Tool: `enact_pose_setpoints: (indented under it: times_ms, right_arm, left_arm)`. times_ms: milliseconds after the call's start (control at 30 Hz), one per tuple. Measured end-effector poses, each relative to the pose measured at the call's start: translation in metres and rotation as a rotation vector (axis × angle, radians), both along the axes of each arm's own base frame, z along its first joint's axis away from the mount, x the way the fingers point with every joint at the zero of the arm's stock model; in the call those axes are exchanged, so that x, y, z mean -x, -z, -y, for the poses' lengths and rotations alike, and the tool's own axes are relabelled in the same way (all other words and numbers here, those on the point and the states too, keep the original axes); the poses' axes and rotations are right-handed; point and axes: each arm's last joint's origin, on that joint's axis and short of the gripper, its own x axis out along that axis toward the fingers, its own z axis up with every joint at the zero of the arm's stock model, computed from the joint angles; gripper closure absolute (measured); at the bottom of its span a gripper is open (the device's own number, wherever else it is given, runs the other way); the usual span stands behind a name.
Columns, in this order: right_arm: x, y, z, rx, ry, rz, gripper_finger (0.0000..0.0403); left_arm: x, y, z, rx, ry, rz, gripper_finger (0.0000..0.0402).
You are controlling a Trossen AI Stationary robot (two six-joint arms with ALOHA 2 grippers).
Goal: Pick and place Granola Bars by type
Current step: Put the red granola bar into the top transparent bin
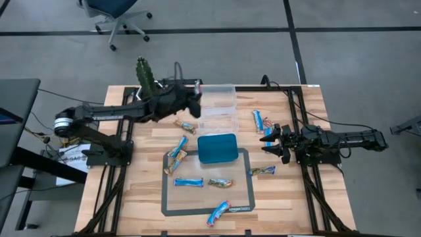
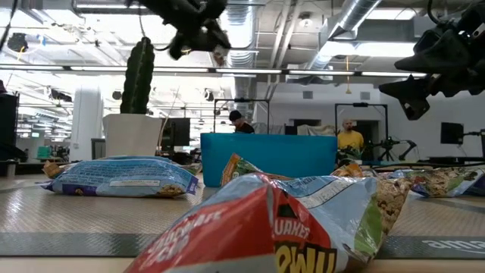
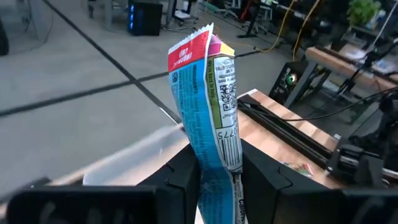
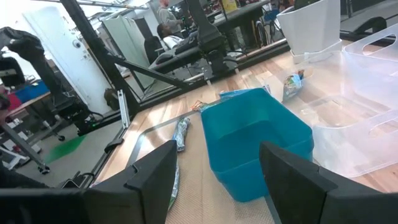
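1. Wooden table [image 1: 138, 197]: carries a grey-bordered mat [image 1: 164, 197] at centre front, with both arms mounted at its sides.
2. Clear plastic box [image 1: 220, 105]: stands at the rear centre of the table, directly behind the teal tray.
3. Teal tray [image 1: 218, 148]: sits upright at the mat's rear edge; its interior appears bare in the right wrist view.
4. Left gripper [image 1: 195, 100]: raised over the rear of the table, at the clear box's left edge. Its fingers are clamped on a blue-and-white granola bar [image 3: 208, 106], which stands upright between them.
5. Right gripper [image 1: 271, 141]: hovers at the right side of the table, fingers spread apart and holding nothing, pointing toward the teal tray.
6. Remaining granola bars: blue-wrapped ones lie on the mat at left [image 1: 177, 148], centre [image 1: 189, 182] and front [image 1: 218, 212], and one lies right of the clear box [image 1: 258, 120]. Tan-wrapped ones [image 1: 186, 124] lie mid-mat [image 1: 221, 183], at the mat's right edge [image 1: 262, 170] and left of the clear box.
7. Cactus in a white pot [image 2: 136, 114]: stands at the rear left.
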Motion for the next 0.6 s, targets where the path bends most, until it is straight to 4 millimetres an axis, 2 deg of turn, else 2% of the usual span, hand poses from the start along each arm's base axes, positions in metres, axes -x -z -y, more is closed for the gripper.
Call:
enact_pose_setpoints:
  times_ms: [267,433,600]
  right_arm:
    - [0.000,0.000,0.000,0.000,0.000,0.000,0.0182]
    - [0.000,0.000,0.000,0.000,0.000,0.000,0.0182]
    - [0.000,0.000,0.000,0.000,0.000,0.000,0.0182]
  left_arm:
    - [-0.050,-0.025,-0.061,0.017,0.032,-0.209,0.0315]
    - [-0.078,-0.020,-0.099,0.040,0.070,-0.419,0.0315]
    - [-0.099,-0.003,-0.123,0.065,0.107,-0.594,0.0315]
